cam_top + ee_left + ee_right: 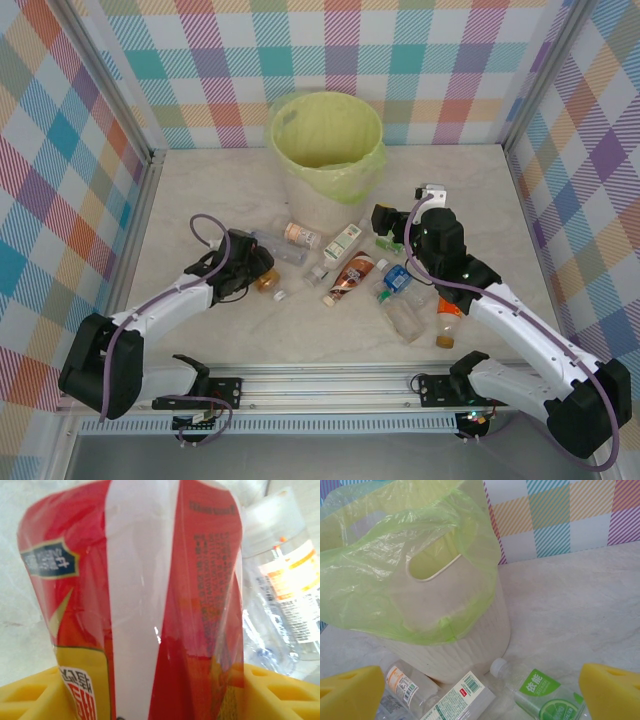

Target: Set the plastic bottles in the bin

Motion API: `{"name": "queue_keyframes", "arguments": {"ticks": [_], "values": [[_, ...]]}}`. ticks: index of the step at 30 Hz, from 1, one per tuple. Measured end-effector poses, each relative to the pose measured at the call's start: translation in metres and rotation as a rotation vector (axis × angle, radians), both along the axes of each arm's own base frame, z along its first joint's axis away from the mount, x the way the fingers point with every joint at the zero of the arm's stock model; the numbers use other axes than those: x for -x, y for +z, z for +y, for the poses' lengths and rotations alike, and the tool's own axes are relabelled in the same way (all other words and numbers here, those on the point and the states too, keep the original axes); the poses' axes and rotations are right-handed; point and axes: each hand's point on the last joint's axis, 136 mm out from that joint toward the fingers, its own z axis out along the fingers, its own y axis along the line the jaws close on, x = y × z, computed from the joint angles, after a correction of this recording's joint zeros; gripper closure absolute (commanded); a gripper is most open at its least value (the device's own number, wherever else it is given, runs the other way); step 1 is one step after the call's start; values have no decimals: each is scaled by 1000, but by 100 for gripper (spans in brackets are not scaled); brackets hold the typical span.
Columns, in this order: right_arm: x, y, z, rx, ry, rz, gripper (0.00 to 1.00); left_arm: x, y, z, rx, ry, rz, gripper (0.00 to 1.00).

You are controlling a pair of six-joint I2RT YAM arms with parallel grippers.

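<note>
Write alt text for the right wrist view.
A beige bin lined with a yellow-green bag stands on the pale table. Plastic bottles, one a green-labelled bottle, lie at its base, between the yellow fingertips of the open end effector.

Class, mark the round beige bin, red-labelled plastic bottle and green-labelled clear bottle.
Round beige bin (475, 642): right wrist view, side wall.
Red-labelled plastic bottle (200, 605): left wrist view, label.
Green-labelled clear bottle (541, 687): right wrist view, label.

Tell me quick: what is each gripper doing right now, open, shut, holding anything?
Left gripper: closed on a red-labelled bottle.
Right gripper: open, holding nothing.
</note>
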Motion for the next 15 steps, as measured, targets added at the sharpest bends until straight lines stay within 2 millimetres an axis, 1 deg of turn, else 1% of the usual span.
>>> {"name": "queue_keyframes", "arguments": {"ticks": [11, 13, 15], "values": [[0, -6, -8, -4, -48, 26, 0, -26, 47, -11, -8, -59, -101, 37], [0, -7, -9, -6, -55, 30, 0, -32, 60, -12, -17, -67, -130, 37], [0, -8, -10, -7, -60, 35, 0, -40, 79, -12, -30, -73, -170, 37]]}}
